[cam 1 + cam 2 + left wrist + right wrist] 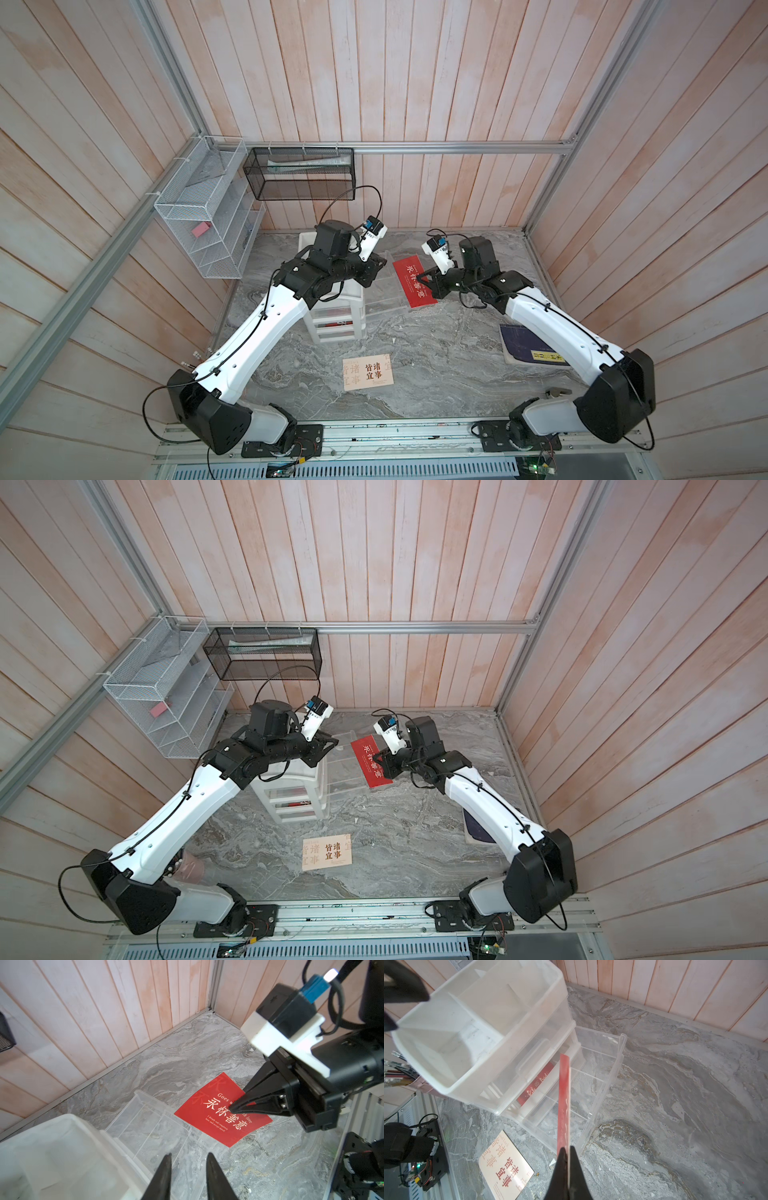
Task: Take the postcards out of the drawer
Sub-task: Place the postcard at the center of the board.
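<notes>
- Tabletop (436, 340), grey marble, walled by pale planks on three sides.
- Drawer unit (336, 332), white and translucent, toward the back-left corner. Clear drawer (153, 1124) pulled out toward the tabletop's middle, apparently empty.
- Navy booklet (523, 345) flat near the right edge, partly under the right arm; no part of the job.
- Cream postcard (368, 372) flat near the front edge, about midway along it, already out.
- Red postcard (207, 1118) just past the clear drawer's outer end, toward the back edge. Pinched by the right pincer (568, 1159), clamped shut on it, and seen edge-on in the right wrist view. Clear of the tabletop.
- Second red postcard (535, 1084) inside the drawer unit, visible through the plastic, not yet out; which drawer, hard to tell.
- Left pincer (189, 1155) above the drawer unit beside the clear drawer, fingers parted, holding nothing.
- Likely trouble:
  - thin card twisting or sliding out of a narrow grip
  - card corner catching the clear drawer's wall on the way down
  - light unit shifting or tipping under a pull on another drawer, with nothing bracing it
  - both arms close together over the same spot, so a brush between them plausible
</notes>
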You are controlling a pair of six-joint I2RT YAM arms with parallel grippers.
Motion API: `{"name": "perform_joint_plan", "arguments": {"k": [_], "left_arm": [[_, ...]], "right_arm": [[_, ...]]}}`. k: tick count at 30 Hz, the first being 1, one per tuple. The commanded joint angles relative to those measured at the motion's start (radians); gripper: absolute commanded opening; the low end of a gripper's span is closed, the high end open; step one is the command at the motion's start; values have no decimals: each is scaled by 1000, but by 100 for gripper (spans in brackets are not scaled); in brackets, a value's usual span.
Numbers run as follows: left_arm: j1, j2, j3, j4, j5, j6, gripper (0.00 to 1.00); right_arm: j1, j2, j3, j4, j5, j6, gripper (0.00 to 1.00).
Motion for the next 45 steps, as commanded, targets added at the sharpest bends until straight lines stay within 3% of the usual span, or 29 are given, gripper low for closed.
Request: {"name": "perform_joint_plan", "arguments": {"k": [1, 8, 20, 30, 38, 45], "left_arm": [[-25, 1, 18, -20, 59, 64, 32], [-42, -5, 13, -44, 132, 95, 32], [-43, -5, 13, -76, 119, 127, 34], [-43, 13, 18, -86, 124, 152, 34], [-43, 20, 17, -131, 235, 198, 34], [-43, 35, 23, -161, 256, 210, 30]], "right_arm": [[-2, -52, -37, 85, -86, -73, 0], [-2, -59, -54, 81, -186, -130, 0], [17, -49, -51, 66, -309, -226, 0], [28, -47, -51, 64, -354, -278, 0], [28, -47, -56, 88, -363, -291, 0], [28, -39, -55, 94, -359, -296, 0]]}}
